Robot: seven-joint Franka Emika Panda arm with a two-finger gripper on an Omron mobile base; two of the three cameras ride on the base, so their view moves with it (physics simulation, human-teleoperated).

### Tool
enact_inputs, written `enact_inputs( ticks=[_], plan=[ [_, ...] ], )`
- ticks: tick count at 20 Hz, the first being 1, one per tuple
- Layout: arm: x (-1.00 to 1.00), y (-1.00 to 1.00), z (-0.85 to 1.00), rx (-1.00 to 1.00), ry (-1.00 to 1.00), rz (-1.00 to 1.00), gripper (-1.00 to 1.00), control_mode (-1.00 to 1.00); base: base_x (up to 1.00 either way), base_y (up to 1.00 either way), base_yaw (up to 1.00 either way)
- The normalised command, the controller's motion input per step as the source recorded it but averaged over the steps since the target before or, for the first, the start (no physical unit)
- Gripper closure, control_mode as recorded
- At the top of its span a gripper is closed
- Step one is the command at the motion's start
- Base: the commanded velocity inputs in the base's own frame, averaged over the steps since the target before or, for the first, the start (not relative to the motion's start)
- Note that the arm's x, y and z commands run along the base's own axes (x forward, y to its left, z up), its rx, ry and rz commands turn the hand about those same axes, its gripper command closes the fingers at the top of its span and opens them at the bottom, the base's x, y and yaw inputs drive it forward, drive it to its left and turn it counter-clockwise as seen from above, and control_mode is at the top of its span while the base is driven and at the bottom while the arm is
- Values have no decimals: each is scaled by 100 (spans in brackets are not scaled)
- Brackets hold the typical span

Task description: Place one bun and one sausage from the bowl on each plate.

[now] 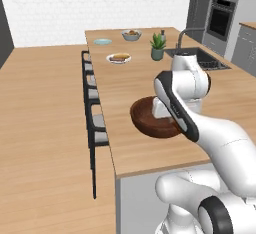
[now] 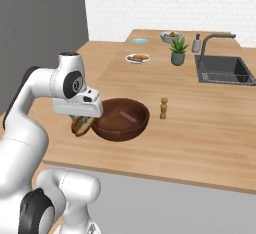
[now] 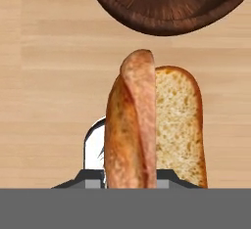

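Currently, in the right base view, the hand [image 2: 81,124] sits at the left, just beside the near-left rim of the bowl [image 2: 120,119], above the wooden desk [image 2: 200,143]. Its jaws are narrowed onto a bun [image 2: 81,125], which hangs below the white hand body and is clear of the desk surface. In the hand view, the bun [image 3: 154,130] is a split roll: a browned crust on the left, a pale crumb face on the right, and a pinkish-tan ridge between the two halves. Whether that ridge is a sausage or part of the roll cannot be told. The bowl rim [image 3: 166,20] lies directly beyond the bun tip, apart from it.

Inside the bowl, one sausage [image 2: 128,116] lies on the floor, angled. To the right of the bowl, a small wooden pepper mill [image 2: 163,108] stands upright, near but not touching.

Farther back, the white plate [image 2: 137,58] already carries a bun and a sausage. The pale blue plate [image 2: 139,41] lies behind it, nearer the wall. Right of these, the grey fruit bowl [image 2: 171,37] holds fruit, a potted plant [image 2: 178,51] stands in front of it, and the sink [image 2: 223,70] with its faucet occupies the far right.
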Motion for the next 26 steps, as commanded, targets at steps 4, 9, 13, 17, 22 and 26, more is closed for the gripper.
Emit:
enact_inputs(
  ticks=[4, 9, 13, 17, 22, 26],
  plan=[
    [0, 0, 0, 0, 0, 0, 100, 100, -100, 34, -1],
    [0, 0, 0, 0, 0, 0, 100, 100, -27, 100, -3],
    [0, 0, 0, 0, 0, 0, 100, 100, 27, 100, 0],
    [0, 0, 0, 0, 0, 0, 100, 100, 50, 100, 0],
    [0, 0, 0, 0, 0, 0, 100, 100, 70, 100, 0],
    [0, 0, 0, 0, 0, 0, 100, 100, 100, 100, -1]
  ],
)
